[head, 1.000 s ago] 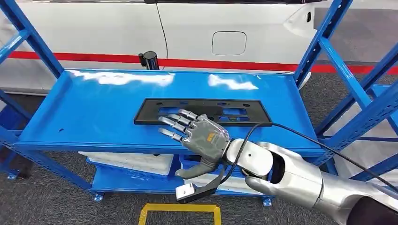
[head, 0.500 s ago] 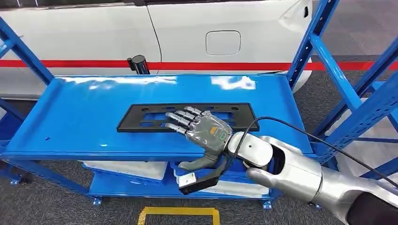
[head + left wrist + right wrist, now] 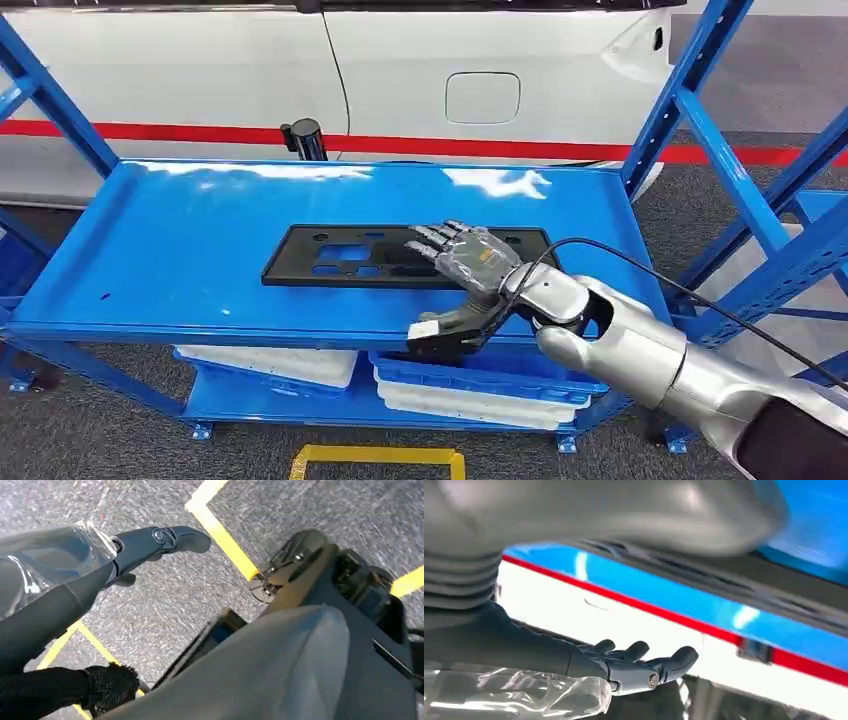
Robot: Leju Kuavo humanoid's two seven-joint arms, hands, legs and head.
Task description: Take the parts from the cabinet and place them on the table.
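A flat black plate (image 3: 400, 256) with cut-out slots lies along the middle of the blue shelf (image 3: 200, 250) of the rack, a little nearer the front edge than the back. The robot's right hand (image 3: 462, 262) is stretched over the right end of this plate, palm down, with the fingers (image 3: 432, 238) spread across its top face and the thumb hanging off below the front lip of the shelf. Nothing is held: the fingers are apart and seem to rest on or just above the plate, though the head view does not show clearly whether they touch it. The right wrist view is blurred and adds only that the fingers (image 3: 639, 652) are extended, not curled. The left hand (image 3: 165, 537) hangs by the robot's side over the grey floor with its yellow tape lines (image 3: 225, 530); its fingers look stretched out and it holds nothing. The step in hand is the reach and first grasp of the part, so the task is at its start. The next move calls for getting a hold on a thin flat piece, most likely by drawing it to the front edge so the thumb can come under it, then lifting it level. White and blue trays (image 3: 480, 385) sit on the shelf below.
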